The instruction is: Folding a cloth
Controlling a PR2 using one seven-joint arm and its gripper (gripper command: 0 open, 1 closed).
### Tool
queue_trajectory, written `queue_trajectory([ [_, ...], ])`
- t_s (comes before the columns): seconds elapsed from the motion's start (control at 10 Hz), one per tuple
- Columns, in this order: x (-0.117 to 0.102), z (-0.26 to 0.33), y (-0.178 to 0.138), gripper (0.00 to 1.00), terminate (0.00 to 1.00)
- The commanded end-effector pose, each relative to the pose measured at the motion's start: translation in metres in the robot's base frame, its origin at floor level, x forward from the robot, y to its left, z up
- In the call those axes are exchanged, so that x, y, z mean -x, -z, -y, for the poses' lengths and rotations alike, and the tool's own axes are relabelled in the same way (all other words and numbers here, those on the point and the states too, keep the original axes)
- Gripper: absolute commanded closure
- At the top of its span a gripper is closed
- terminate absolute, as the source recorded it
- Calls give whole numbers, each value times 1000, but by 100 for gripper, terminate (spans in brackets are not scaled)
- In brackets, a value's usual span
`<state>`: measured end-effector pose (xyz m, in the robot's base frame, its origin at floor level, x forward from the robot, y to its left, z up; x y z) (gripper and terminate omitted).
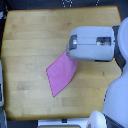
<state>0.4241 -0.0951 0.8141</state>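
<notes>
The pink-magenta cloth [61,72] lies near the middle of the wooden tabletop [30,40], set diagonally like a diamond. Its lower corner points toward the bottom of the exterior view. Its upper right corner runs under the end of my arm. My gripper [70,48] sits right over that corner, at the left end of the grey-white forearm [95,42] that reaches in from the exterior view's right. The forearm housing hides the fingers from above, so I cannot see whether they are closed on the cloth corner.
A large white robot body part [116,97] fills the lower right corner of the view. Dark edges frame the table on the left and at the top. The tabletop around the cloth is bare wood.
</notes>
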Motion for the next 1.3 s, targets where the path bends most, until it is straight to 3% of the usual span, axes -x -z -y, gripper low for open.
queue_trajectory([
  [0.0, 19, -123, -29, 100, 0],
  [0.5, 79, -149, -18, 100, 0],
  [0.7, 93, -162, -14, 100, 0],
  [1.2, 96, -175, 4, 100, 0],
])
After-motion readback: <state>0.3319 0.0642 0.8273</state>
